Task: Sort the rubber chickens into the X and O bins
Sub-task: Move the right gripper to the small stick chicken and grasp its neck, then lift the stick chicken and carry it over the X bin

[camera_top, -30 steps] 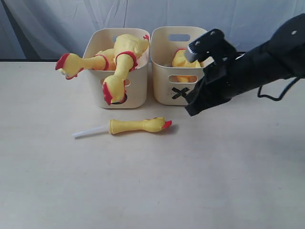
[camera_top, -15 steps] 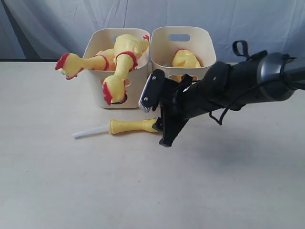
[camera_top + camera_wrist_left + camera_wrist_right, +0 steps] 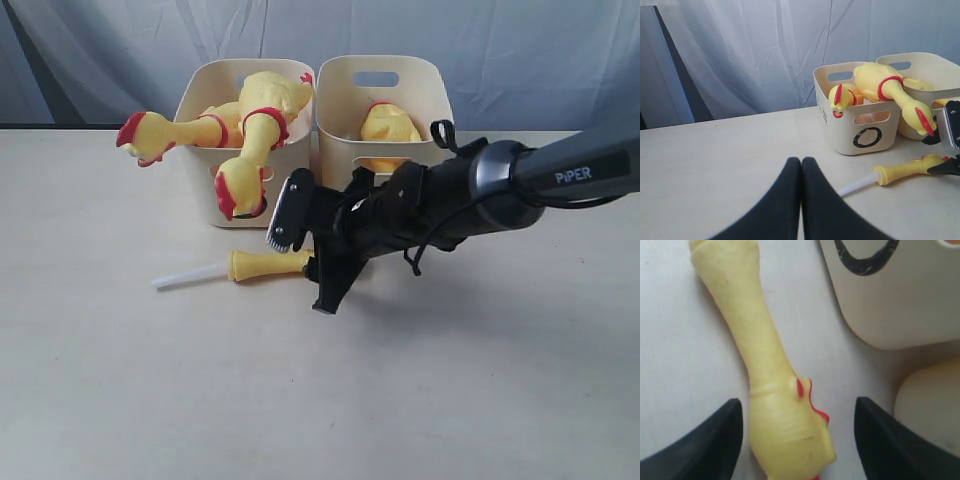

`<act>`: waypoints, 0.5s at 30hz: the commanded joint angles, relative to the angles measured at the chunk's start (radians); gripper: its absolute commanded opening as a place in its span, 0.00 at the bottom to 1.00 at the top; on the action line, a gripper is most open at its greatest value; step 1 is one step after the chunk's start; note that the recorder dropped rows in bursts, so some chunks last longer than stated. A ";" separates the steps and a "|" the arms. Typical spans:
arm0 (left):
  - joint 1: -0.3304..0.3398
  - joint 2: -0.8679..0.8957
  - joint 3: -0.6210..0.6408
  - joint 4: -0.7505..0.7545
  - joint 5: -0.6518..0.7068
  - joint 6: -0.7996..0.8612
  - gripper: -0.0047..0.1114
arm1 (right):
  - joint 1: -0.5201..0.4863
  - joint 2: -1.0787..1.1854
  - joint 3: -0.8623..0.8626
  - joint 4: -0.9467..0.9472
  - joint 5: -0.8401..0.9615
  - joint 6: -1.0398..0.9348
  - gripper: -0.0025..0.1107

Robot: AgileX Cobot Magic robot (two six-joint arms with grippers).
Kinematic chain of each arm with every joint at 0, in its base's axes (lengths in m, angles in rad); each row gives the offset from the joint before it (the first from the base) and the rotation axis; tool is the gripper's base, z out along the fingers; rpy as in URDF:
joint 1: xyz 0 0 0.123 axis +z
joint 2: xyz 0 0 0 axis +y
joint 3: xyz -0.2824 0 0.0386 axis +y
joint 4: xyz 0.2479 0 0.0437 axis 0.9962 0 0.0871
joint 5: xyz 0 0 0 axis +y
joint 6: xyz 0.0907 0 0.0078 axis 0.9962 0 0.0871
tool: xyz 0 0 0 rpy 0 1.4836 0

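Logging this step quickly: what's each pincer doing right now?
Left pincer: closed, holding nothing.
Right pincer: open around the head of the slim rubber chicken, not gripping it.

The O bin [image 3: 290, 200] and the X bin [image 3: 340, 150] stand side by side at the back of the table [image 3: 450, 380], with the O bin on the left. Two rubber chickens lie in the O bin, one [image 3: 150, 135] poking out over its left rim and the other [image 3: 255, 150] draped over its front wall, while a third chicken [image 3: 390, 125] sits in the X bin. The slim chicken [image 3: 265, 264] lies on the table just before the O bin, its stick [image 3: 190, 276] pointing left and its head end between the spread fingers of the right gripper [image 3: 305, 258].
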 commanded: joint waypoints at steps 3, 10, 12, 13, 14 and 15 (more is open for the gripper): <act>0.000 -0.008 0.007 -0.003 -0.010 -0.008 0.04 | 0.003 0.051 -0.045 0.054 0.019 0.006 0.56; 0.000 -0.008 0.007 -0.003 -0.010 -0.008 0.04 | 0.003 0.080 -0.050 0.068 0.032 0.024 0.40; 0.000 -0.008 0.007 -0.003 -0.010 -0.008 0.04 | 0.003 0.091 -0.050 0.102 0.034 0.026 0.40; 0.000 -0.008 0.007 -0.003 -0.010 -0.008 0.04 | 0.003 0.097 -0.050 0.105 0.034 0.026 0.40; 0.000 -0.008 0.007 -0.003 -0.010 -0.008 0.04 | 0.003 0.100 -0.050 0.114 0.035 0.026 0.40; 0.000 -0.008 0.007 -0.003 -0.010 -0.008 0.04 | 0.003 0.104 -0.050 0.123 0.035 0.026 0.40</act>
